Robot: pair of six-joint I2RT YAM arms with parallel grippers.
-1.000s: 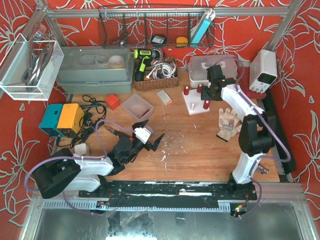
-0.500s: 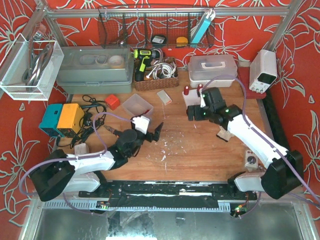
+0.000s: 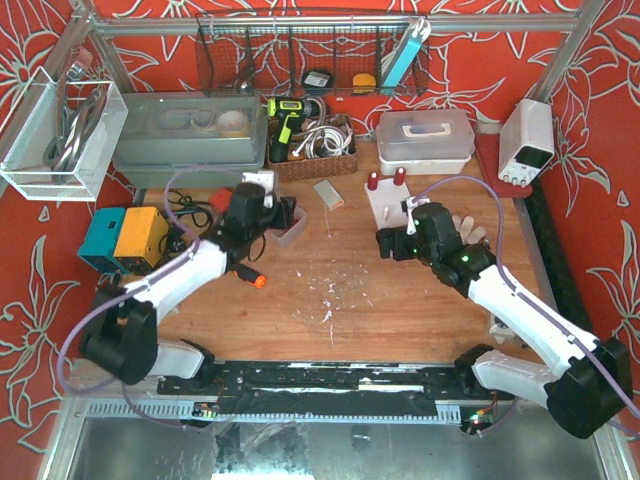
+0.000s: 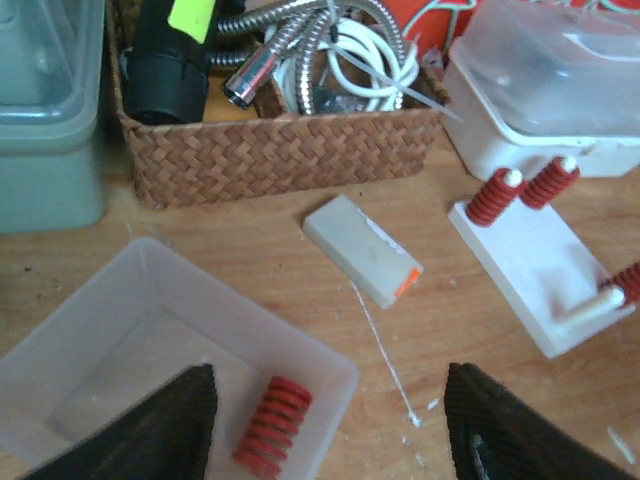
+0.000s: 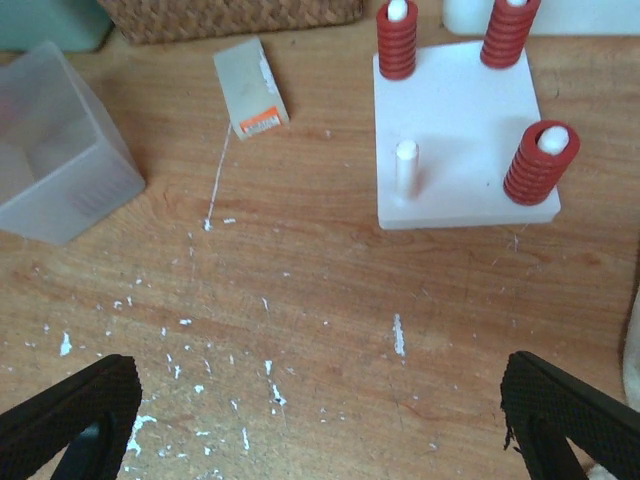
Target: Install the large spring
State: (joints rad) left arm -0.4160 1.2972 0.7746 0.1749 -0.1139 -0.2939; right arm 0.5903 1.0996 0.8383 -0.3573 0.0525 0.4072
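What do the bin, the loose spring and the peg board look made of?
Bin: frosted, half see-through walls, likely plastic. Spring: coiled wire with a matte red coat, probably metal beneath. Peg board: smooth, plain white, looks like plastic.

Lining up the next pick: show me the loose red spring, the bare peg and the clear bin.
red spring [image 4: 272,425], left wrist view, middle of its coils
bare peg [image 5: 405,168], right wrist view, its shaft
clear bin [image 4: 250,303], left wrist view, far rim

Left arm [image 3: 190,270], right arm [image 3: 520,305]: white links, black joints; purple cables [image 3: 462,181] looped alongside; black textured fingers [image 5: 575,415].
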